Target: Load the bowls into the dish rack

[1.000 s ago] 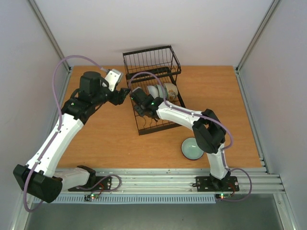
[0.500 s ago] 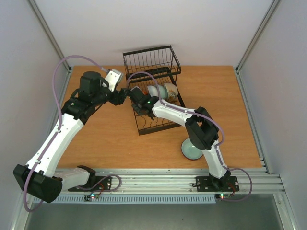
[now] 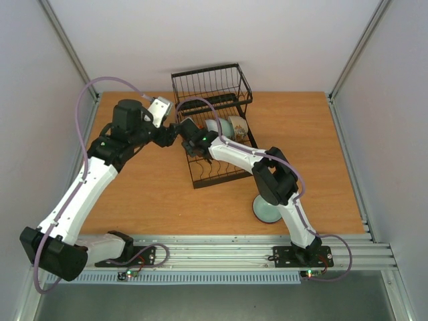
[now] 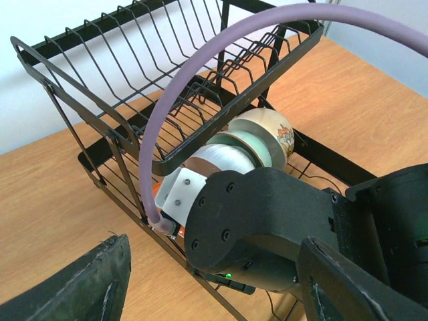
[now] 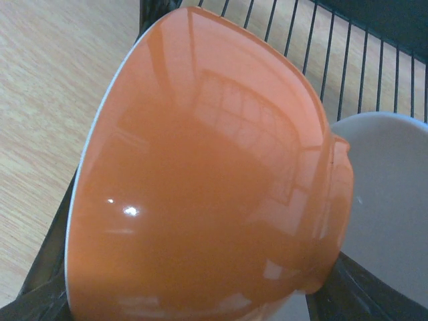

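We look down on a wooden worktop [image 3: 147, 187] with a black wire dish rack [image 3: 217, 144] near its middle, the taller basket section at the rack's far end.

The right hand [image 3: 187, 130] reaches in over the near-left part of the rack. Its wrist view is almost filled by an orange bowl [image 5: 207, 180], tipped on edge with its glossy outside facing the camera and its thin white rim showing on the left. The dark fingers [image 5: 361, 294] show at the lower corners on either side of the bowl, so the right hand appears to be gripping the orange bowl. Rack wires run behind it, and a pale bowl [image 5: 388, 207] sits just beside it on the right.

The left hand [image 3: 175, 132] hovers just left of the rack, close to the right hand. Its jaws stand apart with nothing between them.

In the left wrist view, 2 or 3 bowls stand on edge in the rack's dividers, the farthest a cream patterned bowl [image 4: 271, 130].

1 pale green bowl [image 3: 269, 207] rests on the worktop near the rack's front right, partly hidden by the right arm.
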`<action>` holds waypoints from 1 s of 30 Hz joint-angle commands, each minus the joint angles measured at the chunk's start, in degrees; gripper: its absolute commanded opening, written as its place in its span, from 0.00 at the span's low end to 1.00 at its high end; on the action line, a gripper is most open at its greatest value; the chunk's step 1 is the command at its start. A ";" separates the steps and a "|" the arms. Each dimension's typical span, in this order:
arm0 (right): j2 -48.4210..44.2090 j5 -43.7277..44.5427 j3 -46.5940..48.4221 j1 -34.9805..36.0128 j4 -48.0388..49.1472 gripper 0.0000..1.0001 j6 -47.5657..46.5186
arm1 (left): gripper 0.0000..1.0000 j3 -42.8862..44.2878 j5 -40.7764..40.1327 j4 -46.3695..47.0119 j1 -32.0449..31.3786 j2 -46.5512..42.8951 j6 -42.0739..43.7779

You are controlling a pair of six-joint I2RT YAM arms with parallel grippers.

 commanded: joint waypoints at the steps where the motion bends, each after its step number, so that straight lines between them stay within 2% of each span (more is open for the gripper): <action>1: 2.46 0.23 2.11 -1.40 -0.42 0.30 0.20 | 0.68 0.40 1.06 1.30 0.31 0.48 0.29; 4: 1.80 0.92 1.19 -1.75 0.06 0.45 0.78 | 0.68 0.36 1.36 1.31 0.33 0.56 0.38; 10: 1.20 0.74 0.74 -2.14 -0.35 0.60 0.84 | 0.68 0.36 1.91 1.16 0.31 0.64 0.38; 21: 3.82 -1.02 3.05 -2.38 -2.98 0.69 1.15 | 0.68 0.37 2.19 0.95 0.33 0.48 0.38; 22: 4.05 -1.03 3.28 -2.34 -3.19 0.71 1.08 | 0.68 0.36 2.20 0.99 0.34 0.46 0.38; 24: 4.10 -1.13 3.14 -2.33 -3.21 0.86 1.00 | 0.68 0.41 2.22 0.96 0.31 0.36 0.46; 25: 4.01 -1.11 2.92 -2.33 -3.10 0.90 0.97 | 0.68 0.41 2.28 0.99 0.30 0.39 0.46; 30: 3.31 -1.02 1.88 -2.34 -2.35 0.98 1.02 | 0.68 0.38 2.37 0.96 0.30 0.38 0.46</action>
